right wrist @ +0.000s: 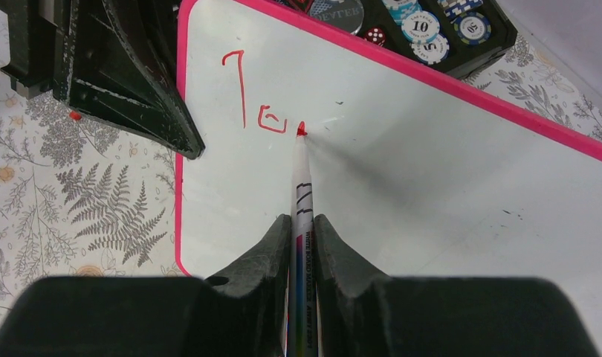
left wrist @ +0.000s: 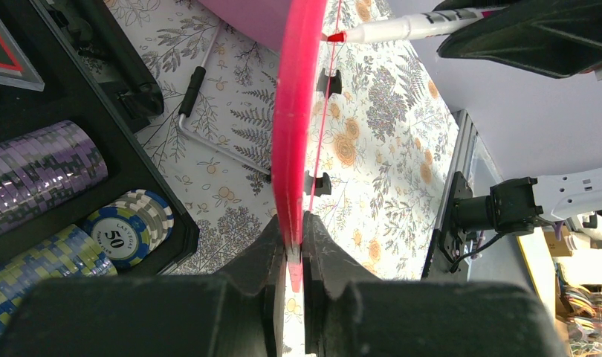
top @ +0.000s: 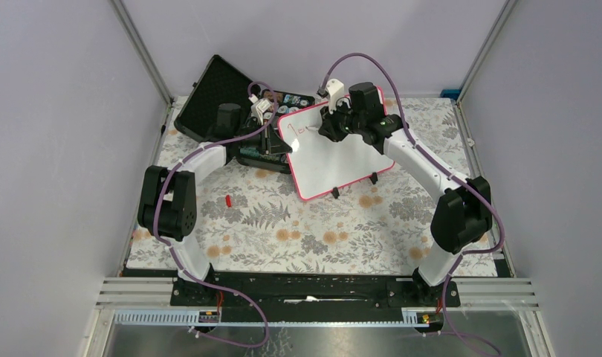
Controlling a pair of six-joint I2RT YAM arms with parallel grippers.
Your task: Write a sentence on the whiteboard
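sentence (right wrist: 243, 89) sharp from right wrist, faint overhead

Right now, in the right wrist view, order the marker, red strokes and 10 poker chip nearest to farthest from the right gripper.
1. The marker, between the fingers of the right gripper.
2. The red strokes, at the marker tip on the whiteboard.
3. The 10 poker chip, in the case beyond the far rim.
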